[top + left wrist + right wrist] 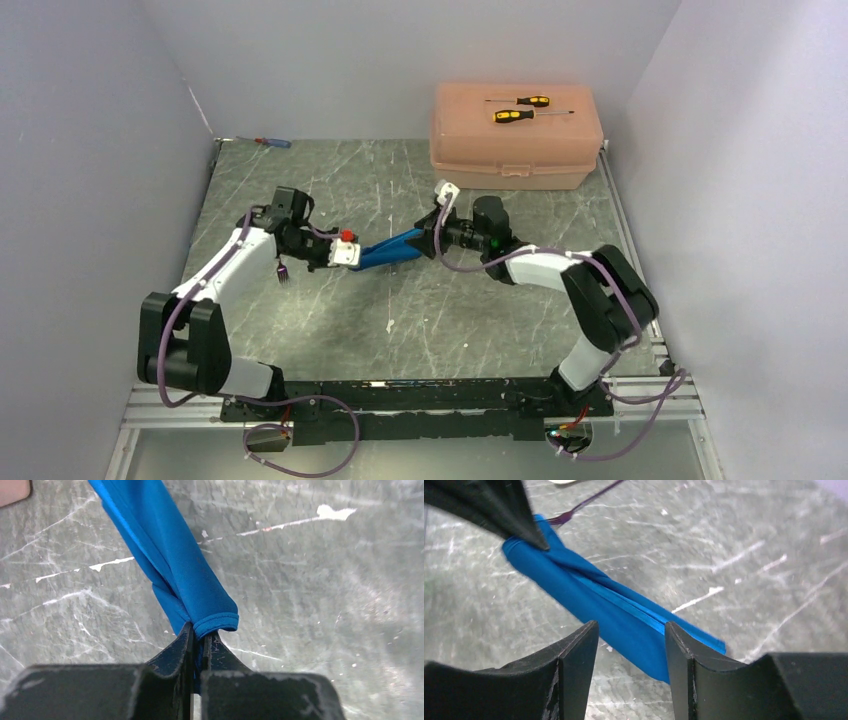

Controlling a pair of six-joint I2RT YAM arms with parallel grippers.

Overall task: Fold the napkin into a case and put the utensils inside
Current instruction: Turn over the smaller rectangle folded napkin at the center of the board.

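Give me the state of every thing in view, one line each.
napkin: folded to a narrow strip, one end clamped.
left gripper: shut on napkin.
right gripper: open, jaws on either side of napkin.
fork: lying loose on table.
box: closed, two screwdrivers on lid.

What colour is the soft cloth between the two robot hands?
The soft cloth napkin is plain bright blue, no pattern; the left wrist view shows it best.

left arm and right arm bent inward; left pincer clamped on napkin end, right pincer jaws parted.
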